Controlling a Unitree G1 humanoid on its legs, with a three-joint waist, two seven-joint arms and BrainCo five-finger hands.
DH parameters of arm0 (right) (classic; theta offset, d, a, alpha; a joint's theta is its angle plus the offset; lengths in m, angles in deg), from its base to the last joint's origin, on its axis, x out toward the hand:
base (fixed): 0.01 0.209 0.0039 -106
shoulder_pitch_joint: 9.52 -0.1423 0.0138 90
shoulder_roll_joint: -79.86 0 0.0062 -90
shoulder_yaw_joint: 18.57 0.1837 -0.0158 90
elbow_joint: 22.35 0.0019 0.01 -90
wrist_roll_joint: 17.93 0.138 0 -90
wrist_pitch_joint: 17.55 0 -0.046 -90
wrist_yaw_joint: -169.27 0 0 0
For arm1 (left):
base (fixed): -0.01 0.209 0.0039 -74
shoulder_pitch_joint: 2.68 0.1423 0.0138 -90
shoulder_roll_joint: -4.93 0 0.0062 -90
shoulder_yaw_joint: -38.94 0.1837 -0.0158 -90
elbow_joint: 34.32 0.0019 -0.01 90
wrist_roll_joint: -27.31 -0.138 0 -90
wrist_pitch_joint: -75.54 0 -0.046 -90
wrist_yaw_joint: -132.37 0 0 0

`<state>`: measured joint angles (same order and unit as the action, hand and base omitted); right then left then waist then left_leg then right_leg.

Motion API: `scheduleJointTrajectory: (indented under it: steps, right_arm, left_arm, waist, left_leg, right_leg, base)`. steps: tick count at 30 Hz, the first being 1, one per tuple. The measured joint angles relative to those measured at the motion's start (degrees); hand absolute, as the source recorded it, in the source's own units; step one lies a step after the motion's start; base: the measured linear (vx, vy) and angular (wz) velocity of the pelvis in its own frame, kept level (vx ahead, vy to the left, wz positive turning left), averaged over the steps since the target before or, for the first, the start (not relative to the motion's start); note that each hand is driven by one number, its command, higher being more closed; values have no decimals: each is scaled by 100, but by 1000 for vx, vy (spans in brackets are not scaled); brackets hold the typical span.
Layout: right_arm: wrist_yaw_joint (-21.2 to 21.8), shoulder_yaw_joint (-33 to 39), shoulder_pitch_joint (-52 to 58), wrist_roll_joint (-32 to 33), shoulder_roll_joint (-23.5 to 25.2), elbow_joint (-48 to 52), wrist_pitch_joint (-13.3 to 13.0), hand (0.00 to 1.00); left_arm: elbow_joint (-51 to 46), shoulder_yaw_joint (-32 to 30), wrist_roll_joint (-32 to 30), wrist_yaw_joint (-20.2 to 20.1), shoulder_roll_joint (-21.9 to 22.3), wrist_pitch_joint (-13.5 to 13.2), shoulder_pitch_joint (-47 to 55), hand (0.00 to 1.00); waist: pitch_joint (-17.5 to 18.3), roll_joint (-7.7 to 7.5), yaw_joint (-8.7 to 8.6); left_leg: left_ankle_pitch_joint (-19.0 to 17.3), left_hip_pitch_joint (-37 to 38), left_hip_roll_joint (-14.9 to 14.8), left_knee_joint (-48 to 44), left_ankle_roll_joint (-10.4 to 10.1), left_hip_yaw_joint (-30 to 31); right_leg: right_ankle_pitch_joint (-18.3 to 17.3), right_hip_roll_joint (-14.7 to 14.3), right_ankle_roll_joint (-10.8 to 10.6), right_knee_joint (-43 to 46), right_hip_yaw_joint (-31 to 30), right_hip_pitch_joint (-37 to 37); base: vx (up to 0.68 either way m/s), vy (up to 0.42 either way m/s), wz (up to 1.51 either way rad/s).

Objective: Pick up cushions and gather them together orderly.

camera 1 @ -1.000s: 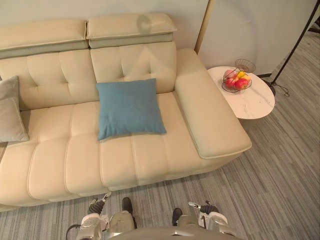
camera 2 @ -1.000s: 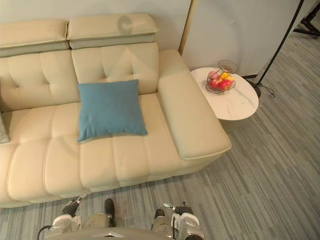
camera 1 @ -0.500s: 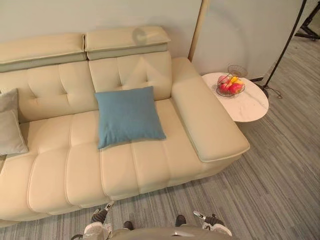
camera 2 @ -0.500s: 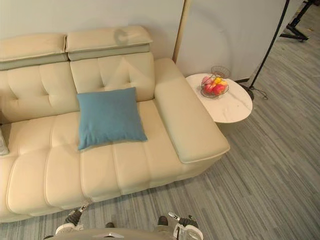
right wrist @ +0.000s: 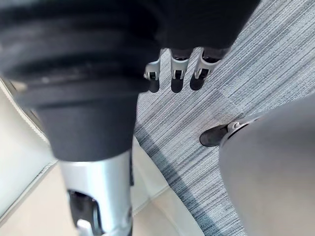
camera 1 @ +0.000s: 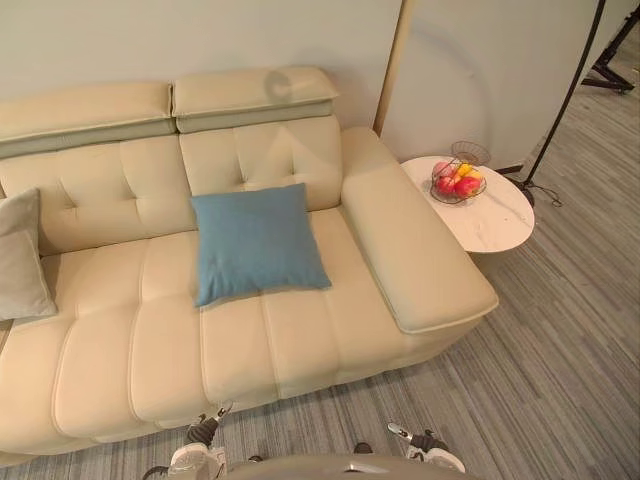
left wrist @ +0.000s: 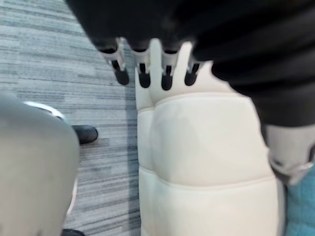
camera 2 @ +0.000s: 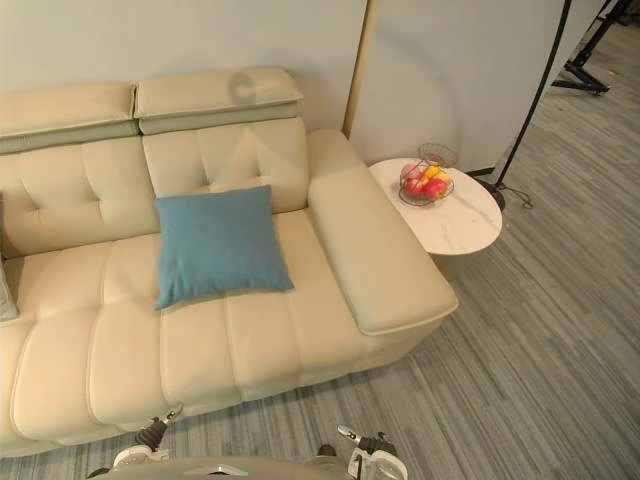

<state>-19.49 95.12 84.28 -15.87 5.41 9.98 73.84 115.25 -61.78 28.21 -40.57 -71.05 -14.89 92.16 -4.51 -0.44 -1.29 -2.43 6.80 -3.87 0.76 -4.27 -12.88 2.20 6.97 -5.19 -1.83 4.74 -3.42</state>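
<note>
The left hand (left wrist: 142, 73) and the right hand (right wrist: 177, 78) hang relaxed and empty, low before the sofa (camera 1: 110, 350). Only the camera has shifted. The blue cushion (camera 1: 258, 243) lies mid-seat and the grey cushion (camera 1: 20, 258) sits well apart at the left end, so gathering looks not yet begun.

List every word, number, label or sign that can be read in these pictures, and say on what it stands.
None can be read.
The sofa, the blue cushion, the grey cushion, the round table and the fruit basket carry no print that shows.
A grey round mark on the headrest is too blurred to tell whether it is a sign.
</note>
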Motion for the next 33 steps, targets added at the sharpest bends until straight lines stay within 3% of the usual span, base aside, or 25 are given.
scheduleJointTrajectory:
  steps: [6,13,15,16,17,18,20,21,22,25,27,28,29,30,31,32,33]
  right_arm:
    - [-12,3,5,103,6,85,-14,0]
    - [-10,-236,-159,85,83,266,7,0]
    - [-10,-328,-256,78,76,271,3,0]
    - [-12,-321,-246,77,72,269,5,0]
    - [-11,-313,-274,77,32,270,7,0]
    - [-15,-260,-291,101,-15,289,-11,0]
    - [-19,-320,-290,51,-71,260,-14,0]
    - [-19,-336,-294,22,-67,259,-15,0]
    - [-19,-338,-302,-23,-130,251,-13,0]
    - [-18,-319,-356,-24,-249,217,-3,0]
    - [-19,-307,-440,-21,-275,77,4,0]
    - [-20,-305,-440,-21,-284,45,8,0]
    - [-24,-331,-438,-25,-345,11,28,0]
    - [-24,-348,-452,-25,-357,-23,41,0]
    - [-29,-361,-487,-25,-430,-95,48,0]
    - [-32,-396,-508,-27,-522,-247,76,0]
    - [-35,-405,-513,-27,-533,-252,87,0]
  left_arm:
    - [-28,-52,-1,2,34,0,-75,0]
    - [-1,-43,-6,3,46,1,-188,0]
    - [8,-44,-8,2,53,0,-385,0]
    - [-6,-42,-23,-2,90,-2,-424,0]
    - [-29,-42,-87,0,94,-4,-436,0]
    - [-49,-25,-119,-3,121,-9,-417,0]
    - [-40,-12,-120,-1,89,-3,-282,0]
    - [-41,-10,-121,-1,59,-3,-232,0]
    - [-10,4,-122,-1,24,14,-136,0]
    - [16,10,-123,-4,48,35,-112,0]
    - [16,-1,-132,-21,50,41,-137,0]
    - [4,0,-137,-24,49,41,-117,0]
    - [-10,3,-132,-24,77,37,-116,0]
    - [-39,3,-124,-27,120,36,-130,0]
    - [-46,15,-118,-29,162,29,-150,0]
    - [-62,21,-110,-29,223,14,-154,0]
    - [-80,23,-110,-28,223,3,-154,0]
  waist:
    - [16,-7,11]
    - [-18,-62,36]
    - [-90,-39,8]
    - [-151,38,-36]
    - [-194,98,-86]
    - [-239,208,-110]
    - [-252,249,-98]
    - [-248,231,-85]
    - [-268,278,-75]
    - [-306,410,-53]
    - [-346,403,-78]
    - [-358,390,-67]
    - [-392,375,-31]
    - [-403,423,-6]
    - [-422,444,3]
    - [-432,417,39]
    - [-443,398,61]
  left_leg:
    - [-546,-313,-77,-645,-34,-19]
    - [-791,-150,-183,-767,21,-1087]
    - [-803,-137,-254,-786,45,-1569]
    - [-831,-100,-278,-806,95,-1701]
    - [-852,-19,-317,-811,117,-1893]
    - [-859,87,-384,-798,105,-2084]
    - [-939,274,-447,-775,-26,-2534]
    - [-962,331,-431,-772,-64,-2628]
    - [-969,508,-437,-766,-162,-2834]
    - [-874,517,-527,-859,-239,-2838]
    - [-913,318,-879,-1860,-268,-2843]
    - [-902,118,-1202,-2708,-192,-2806]
    - [-979,-157,-1492,-3577,50,-2567]
    - [-1115,-283,-1475,-3875,112,-2257]
    - [-1319,-445,-1292,-3973,83,-1777]
    - [-1514,-608,-926,-3757,28,-1227]
    - [-1546,-648,-822,-3655,33,-1101]
  right_leg:
    - [12,-226,16,136,-751,482]
    - [414,-624,18,310,-1951,1126]
    - [833,-761,358,226,-1290,1363]
    - [783,-754,540,206,-798,1366]
    - [393,-639,914,382,-59,1385]
    - [13,-455,1059,848,863,1506]
    - [-403,-109,1143,1595,2321,1531]
    - [-456,-75,1137,1626,2493,1505]
    - [-386,-245,908,1463,2421,1451]
    - [-336,-515,873,1227,2023,1508]
    - [-508,-681,845,1234,1803,1511]
    - [-519,-739,840,1155,1658,1400]
    - [-477,-942,850,1031,1345,1268]
    - [-456,-1053,864,977,1122,1179]
    - [-426,-1157,900,856,841,1028]
    - [-402,-1217,891,644,516,778]
    - [-402,-1222,891,583,412,702]
  base:
    - [-43,-2,-62]
    - [63,3,-111]
    - [9,-30,-141]
    - [2,-74,-107]
    - [-16,-54,-82]
    - [-31,-39,-97]
    - [-20,-29,-93]
    - [29,-109,-109]
    - [70,-148,-97]
    - [87,-142,-87]
    - [111,-200,-98]
    - [123,-107,-92]
    - [137,-84,-109]
    - [150,-48,-117]
    - [157,-20,-138]
    - [152,-10,-123]
    - [111,2,-102]
